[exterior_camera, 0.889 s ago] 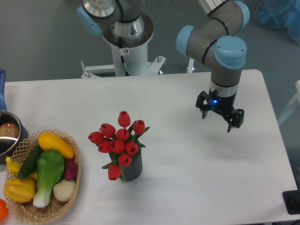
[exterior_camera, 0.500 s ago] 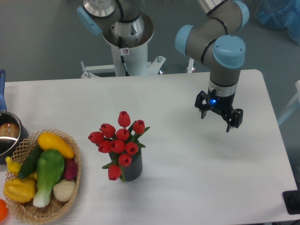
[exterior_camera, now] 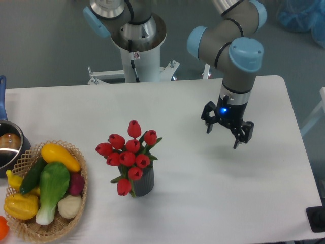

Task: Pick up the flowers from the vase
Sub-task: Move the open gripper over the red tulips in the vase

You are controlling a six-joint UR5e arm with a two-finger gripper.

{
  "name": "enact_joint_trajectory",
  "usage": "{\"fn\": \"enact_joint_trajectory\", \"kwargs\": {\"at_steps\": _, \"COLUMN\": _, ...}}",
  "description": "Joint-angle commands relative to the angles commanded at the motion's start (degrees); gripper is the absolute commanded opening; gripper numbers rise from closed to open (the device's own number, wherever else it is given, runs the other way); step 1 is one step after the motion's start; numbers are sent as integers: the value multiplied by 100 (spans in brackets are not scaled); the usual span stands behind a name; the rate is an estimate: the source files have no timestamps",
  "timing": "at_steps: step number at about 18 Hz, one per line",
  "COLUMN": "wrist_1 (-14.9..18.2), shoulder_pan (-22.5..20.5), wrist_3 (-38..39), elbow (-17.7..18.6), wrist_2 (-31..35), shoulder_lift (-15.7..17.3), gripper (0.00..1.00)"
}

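Note:
The flowers (exterior_camera: 128, 155), a bunch of red tulip buds with green leaves, stand in the vase (exterior_camera: 143, 183), a small dark grey ribbed cylinder near the middle of the white table. My gripper (exterior_camera: 222, 136) hangs above the table well to the right of the bunch and a little further back. Its two dark fingers are spread apart with nothing between them. A blue light glows on the wrist above it.
A wicker basket (exterior_camera: 78, 203) holding yellow, green and purple produce sits at the front left. Behind it a steel pot (exterior_camera: 9, 147) stands at the left edge. The arm's white pedestal (exterior_camera: 137, 53) rises behind the table.
The gripper has shifted leftward toward the flowers and slightly forward. The flowers and vase have not moved.

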State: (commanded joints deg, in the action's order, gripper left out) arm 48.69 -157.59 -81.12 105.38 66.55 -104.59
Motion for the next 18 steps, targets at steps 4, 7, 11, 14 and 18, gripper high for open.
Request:
{"fn": "enact_joint_trajectory", "kwargs": {"at_steps": 4, "wrist_1": 9, "shoulder_pan": 228, "wrist_3": 44, "elbow": -9, "wrist_2": -142, "shoulder_lift": 80, "gripper": 100}}
{"fn": "enact_joint_trajectory", "kwargs": {"at_steps": 7, "wrist_1": 9, "shoulder_pan": 465, "wrist_3": 438, "elbow": -17, "wrist_2": -142, "shoulder_lift": 114, "gripper": 100}}
{"fn": "enact_joint_trajectory", "kwargs": {"at_steps": 11, "wrist_1": 18, "shoulder_pan": 615, "wrist_3": 598, "elbow": 70, "wrist_2": -248, "shoulder_lift": 369, "gripper": 100}}
{"fn": "enact_joint_trajectory", "kwargs": {"at_steps": 14, "wrist_1": 9, "shoulder_pan": 782, "wrist_3": 615, "elbow": 97, "wrist_2": -702, "shoulder_lift": 449, "gripper": 100}}
{"fn": "enact_joint_trajectory", "kwargs": {"at_steps": 18, "wrist_1": 35, "shoulder_pan": 809, "wrist_3": 615, "elbow": 79, "wrist_2": -1406, "shoulder_lift": 457, "gripper": 100}}
